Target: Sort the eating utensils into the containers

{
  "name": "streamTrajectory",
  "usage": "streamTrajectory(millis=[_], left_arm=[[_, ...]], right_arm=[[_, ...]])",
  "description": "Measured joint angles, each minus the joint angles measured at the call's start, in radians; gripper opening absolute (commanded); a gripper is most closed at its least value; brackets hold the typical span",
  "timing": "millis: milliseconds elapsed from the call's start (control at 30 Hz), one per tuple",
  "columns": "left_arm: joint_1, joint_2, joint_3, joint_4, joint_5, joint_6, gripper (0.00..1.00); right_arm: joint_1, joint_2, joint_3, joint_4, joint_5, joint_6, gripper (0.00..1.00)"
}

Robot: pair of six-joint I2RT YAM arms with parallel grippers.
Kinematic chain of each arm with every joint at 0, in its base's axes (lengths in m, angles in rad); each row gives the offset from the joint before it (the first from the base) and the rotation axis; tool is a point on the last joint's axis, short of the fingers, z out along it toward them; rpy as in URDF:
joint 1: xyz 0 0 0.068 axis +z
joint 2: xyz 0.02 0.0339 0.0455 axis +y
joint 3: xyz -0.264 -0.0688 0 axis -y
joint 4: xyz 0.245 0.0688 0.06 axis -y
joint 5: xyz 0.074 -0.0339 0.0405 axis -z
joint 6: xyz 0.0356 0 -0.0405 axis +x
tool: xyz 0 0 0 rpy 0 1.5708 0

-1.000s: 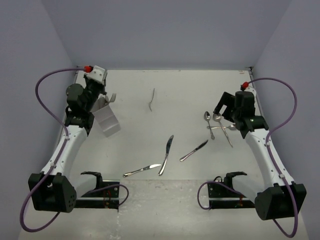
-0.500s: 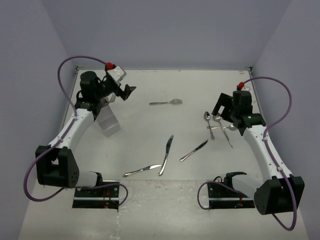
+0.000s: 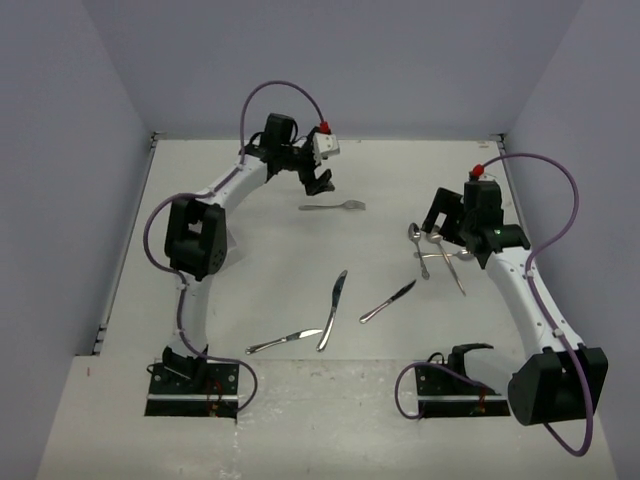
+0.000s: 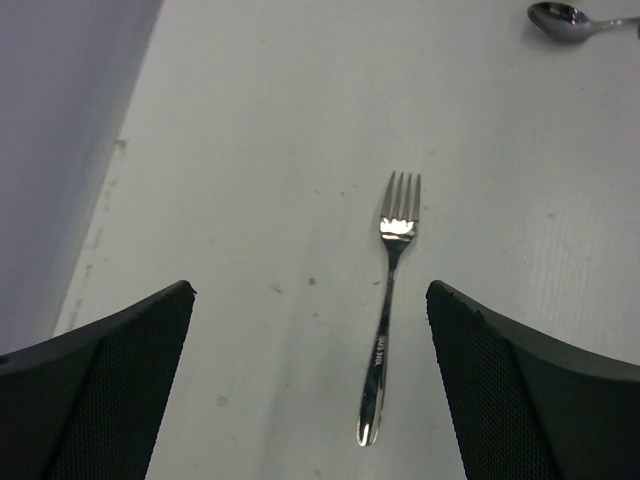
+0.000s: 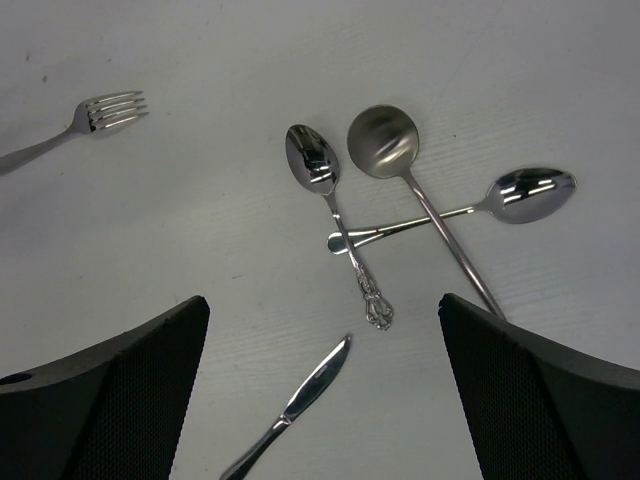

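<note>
A silver fork [image 3: 333, 206] lies at the back centre of the table. My left gripper [image 3: 320, 182] hangs open just behind it. In the left wrist view the fork [image 4: 390, 300] lies on the table between the wide-apart fingers [image 4: 100, 390], handle end nearest, and nothing is held. My right gripper [image 3: 445, 225] is open above three crossed spoons [image 3: 428, 245]. The right wrist view shows an ornate-handled spoon [image 5: 312, 160], a round-bowled spoon [image 5: 382, 140], a third spoon [image 5: 535, 192] and a knife [image 5: 300, 400]. The containers are hidden.
Two more knives [image 3: 333, 310] [image 3: 285, 341] lie near the front centre and a third knife [image 3: 388, 300] to their right. The left arm's elbow [image 3: 195, 235] stands over the left side. Purple walls close in the back and sides.
The left arm swung from the table's left side to the back centre, and its gripper went from shut to open. The fork now lies crosswise. The right arm barely moved.
</note>
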Motion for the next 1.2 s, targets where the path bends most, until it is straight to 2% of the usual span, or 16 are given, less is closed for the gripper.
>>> streamTrajectory(millis=[200, 333, 400, 500, 567, 633, 767, 900, 933, 967, 1000, 1100, 1167, 1200], left_arm=[[-0.106, 0.141, 0.016, -0.1, -0.06, 0.052, 1.0], [-0.153, 0.177, 0.017, -0.029, -0.166, 0.006, 1.0], [-0.163, 0.231, 0.083, -0.021, -0.209, -0.037, 1.0], [-0.162, 0.373, 0.273, -0.032, -0.263, -0.088, 0.95], [-0.158, 0.409, 0.314, -0.031, -0.251, -0.113, 0.9], [-0.157, 0.4, 0.299, -0.024, -0.258, -0.109, 0.89], [-0.16, 0.327, 0.135, -0.007, -0.259, -0.082, 0.9], [-0.159, 0.289, 0.086, -0.01, -0.276, -0.075, 0.88], [-0.159, 0.288, 0.084, -0.01, -0.277, -0.074, 0.84], [-0.159, 0.286, 0.081, -0.011, -0.279, -0.074, 0.71], [-0.159, 0.285, 0.08, -0.015, -0.284, -0.077, 0.65], [-0.162, 0.284, 0.082, -0.032, -0.303, -0.075, 0.48], [-0.164, 0.28, 0.082, -0.048, -0.314, -0.066, 0.4], [-0.164, 0.274, 0.078, -0.056, -0.324, -0.056, 0.28]], right_arm=[[0.0, 0.007, 0.0, -0.005, -0.022, 0.0, 0.99], [0.0, 0.029, 0.0, -0.004, -0.055, 0.0, 0.99], [0.0, 0.042, 0.0, -0.004, -0.082, 0.001, 0.99], [0.0, 0.053, 0.0, -0.004, -0.126, 0.001, 0.99], [0.0, 0.052, 0.0, -0.003, -0.141, 0.002, 0.99], [0.0, 0.051, 0.0, -0.002, -0.154, 0.002, 0.99], [0.0, 0.045, 0.0, 0.006, -0.161, 0.003, 0.99], [0.0, 0.04, 0.0, 0.016, -0.163, 0.004, 0.99], [0.0, 0.039, 0.0, 0.016, -0.164, 0.005, 0.99], [0.0, 0.039, 0.0, 0.015, -0.165, 0.005, 0.99], [0.0, 0.037, 0.0, 0.015, -0.165, 0.005, 0.99], [0.0, 0.028, -0.001, 0.016, -0.166, 0.005, 0.99], [0.0, 0.019, -0.002, 0.016, -0.165, 0.005, 0.99], [0.0, 0.014, -0.002, 0.016, -0.165, 0.005, 0.99]])
